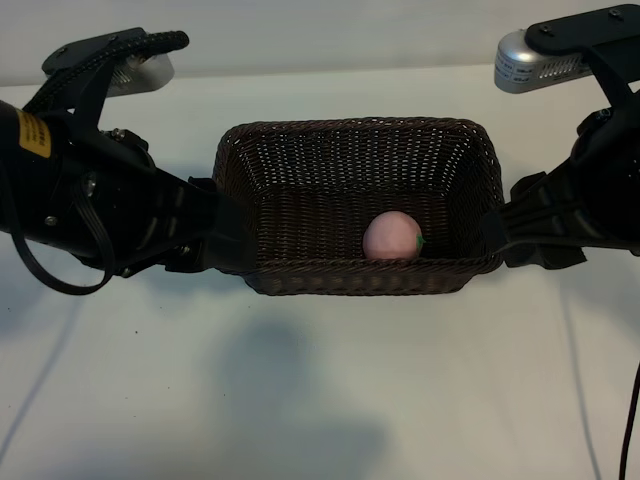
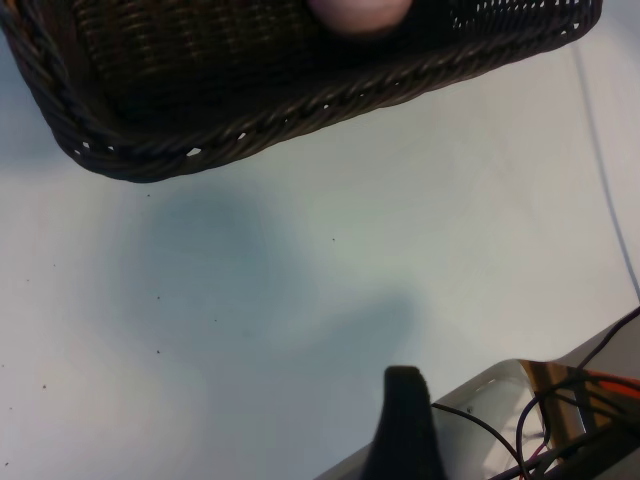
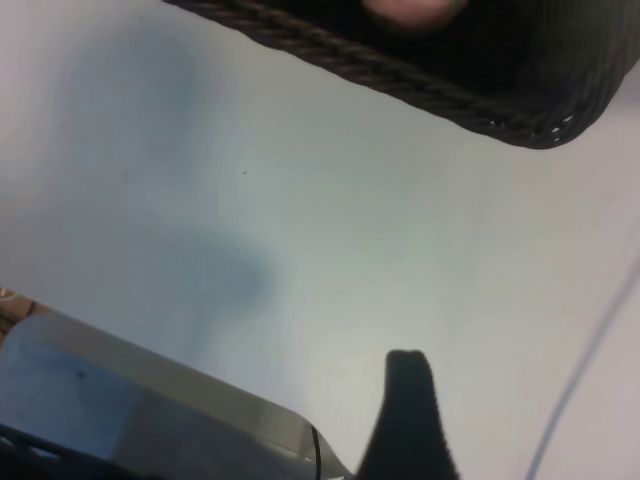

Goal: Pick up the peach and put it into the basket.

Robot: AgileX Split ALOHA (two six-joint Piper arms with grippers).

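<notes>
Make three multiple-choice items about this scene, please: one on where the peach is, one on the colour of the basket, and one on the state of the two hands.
1. Where is the peach?
A. On the table in front of the basket
B. Inside the basket, near its front wall
C. Held in the right hand

2. What colour is the basket?
A. Dark brown
B. White
C. Bright green

3. What is the state of the left hand and the right hand?
A. Both are shut on the peach
B. The left hand holds the peach, the right hand is open
C. Both are open, one at each end of the basket, and neither holds the peach

Answers:
1. B, the exterior view shows the peach on the basket floor by the front wall.
2. A, the wicker is dark brown in all views.
3. C, each hand sits at one short end and the peach lies free.
</notes>
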